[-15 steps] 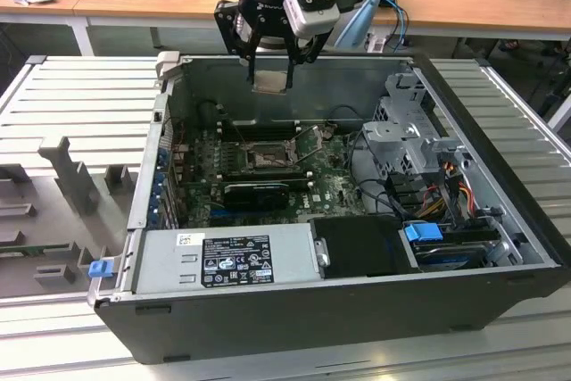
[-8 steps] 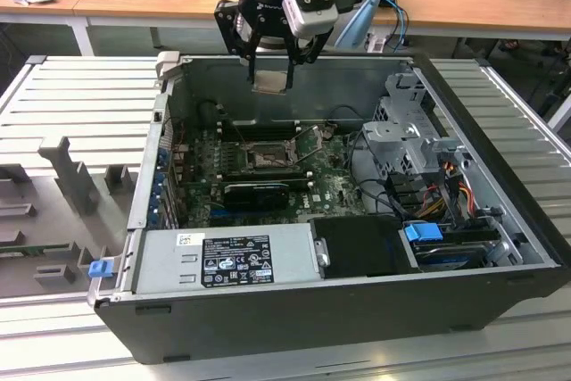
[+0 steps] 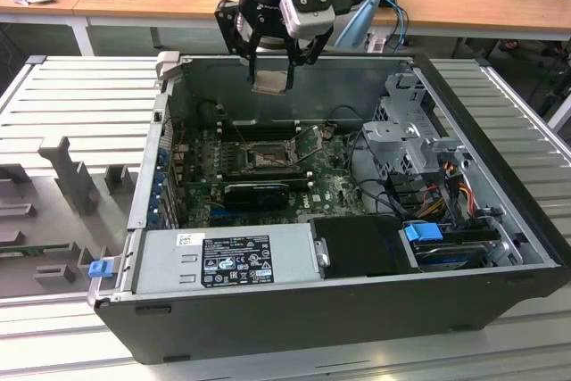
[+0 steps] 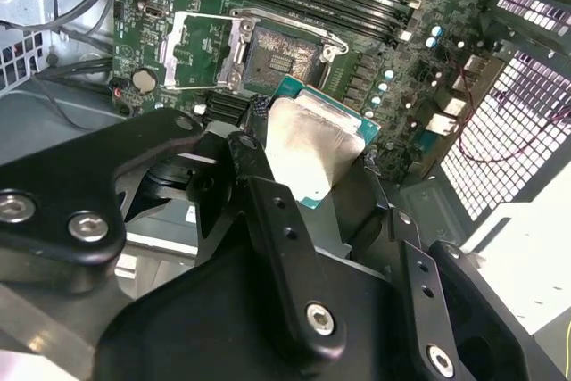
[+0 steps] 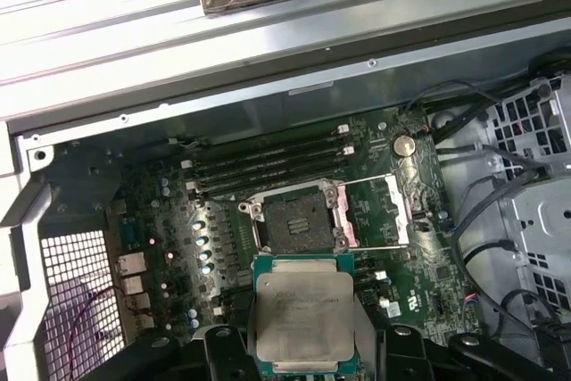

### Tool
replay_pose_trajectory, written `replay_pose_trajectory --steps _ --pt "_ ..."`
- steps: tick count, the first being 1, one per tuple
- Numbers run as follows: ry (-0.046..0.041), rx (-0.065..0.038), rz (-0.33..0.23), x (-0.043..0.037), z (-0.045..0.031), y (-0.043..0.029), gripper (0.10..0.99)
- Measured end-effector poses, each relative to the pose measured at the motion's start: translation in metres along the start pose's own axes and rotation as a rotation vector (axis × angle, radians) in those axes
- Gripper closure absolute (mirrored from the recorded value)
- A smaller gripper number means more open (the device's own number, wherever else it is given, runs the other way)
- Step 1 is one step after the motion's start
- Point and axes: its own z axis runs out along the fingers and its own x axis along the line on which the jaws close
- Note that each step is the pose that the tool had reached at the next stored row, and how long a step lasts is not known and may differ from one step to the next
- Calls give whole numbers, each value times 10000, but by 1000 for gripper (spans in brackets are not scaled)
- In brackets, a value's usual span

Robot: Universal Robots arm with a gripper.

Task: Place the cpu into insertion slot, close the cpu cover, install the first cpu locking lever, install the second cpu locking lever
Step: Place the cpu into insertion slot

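Holding the cpu (image 3: 270, 83), clamped by opposite edges in the gripper (image 3: 271, 76), above the open computer case (image 3: 357, 318) and well clear of the motherboard (image 3: 330, 186). Insertion slot (image 5: 292, 223) bare, dark centre exposed; cpu cover (image 5: 401, 213) swung open beside it. Handling, by judgement: light, thin, rigid; underside contacts probably fragile, so take hold at the edges only, never the faces

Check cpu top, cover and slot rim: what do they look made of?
cpu top: pale silver-beige metal, matte, with a smudged grey film; green substrate edge under it.
cover: thin bright metal frame, likely steel; it glints along its edges.
slot rim: dark, probably plastic, with silver metal around it.
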Motion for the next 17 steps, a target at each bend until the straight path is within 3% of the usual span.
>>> replay_pose_trajectory --steps 9,17 --pt "-33 1 353 -1 23 -2 557" --pt "-89 -11 982 -1 27 -2 557"
